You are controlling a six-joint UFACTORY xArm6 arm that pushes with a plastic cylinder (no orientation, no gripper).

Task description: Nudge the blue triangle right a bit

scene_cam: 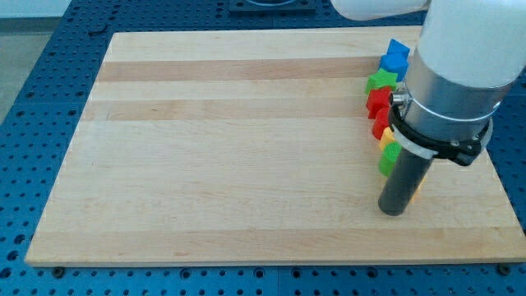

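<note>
Camera view shows my tip (393, 211), jawless, near the table's (230, 148) right edge, with what seems the blue triangle (395, 56) well beyond it toward the top-right corner.

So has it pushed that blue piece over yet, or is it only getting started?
Nothing looks done yet, as far as one picture can tell. The blue block sits at the top of a column of blocks near the board's right edge, above a green block and a red block. My tip rests lower down, below the column, away from the blue block. Left: reach it, then nudge it right.
</note>
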